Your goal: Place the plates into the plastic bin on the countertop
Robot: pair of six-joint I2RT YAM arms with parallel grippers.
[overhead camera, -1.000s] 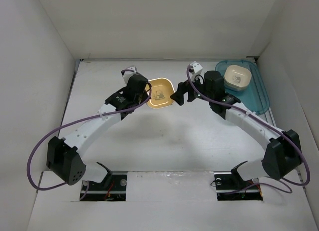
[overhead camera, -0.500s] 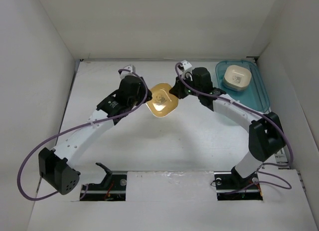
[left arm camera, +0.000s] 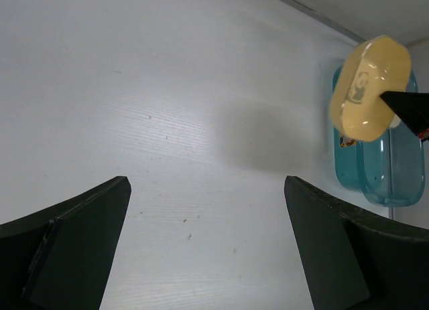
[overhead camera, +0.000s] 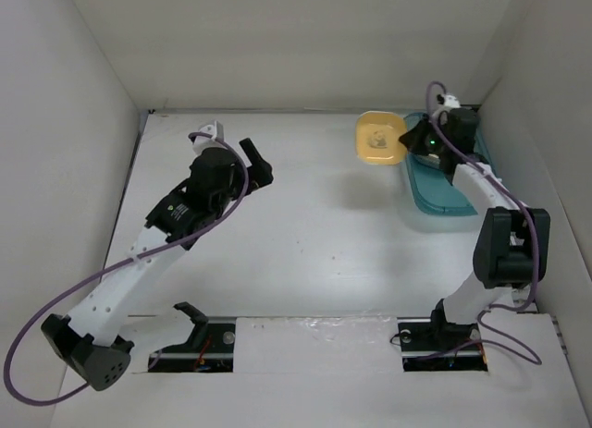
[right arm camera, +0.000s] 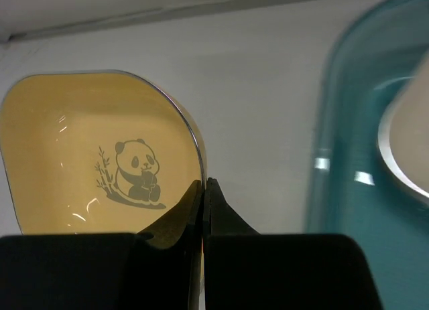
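One yellow plate (overhead camera: pixel 380 138) hangs pinched in the right pincer (right arm camera: pixel 203 187) beside the plastic bin (overhead camera: pixel 451 193) (left pincer (left arm camera: pixel 206 183) gapes empty).

Plain white walls (overhead camera: pixel 55 123) fill the left, top and right of the overhead view. Along the lower edge, a glossy wrinkled strip (overhead camera: pixel 314 325) lies between a left dark opening (overhead camera: pixel 196 345) and a right dark opening (overhead camera: pixel 444 347).

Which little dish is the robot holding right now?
The yellow panda dish, pinched at its rim by the right gripper; the cream one lies in the teal bin.
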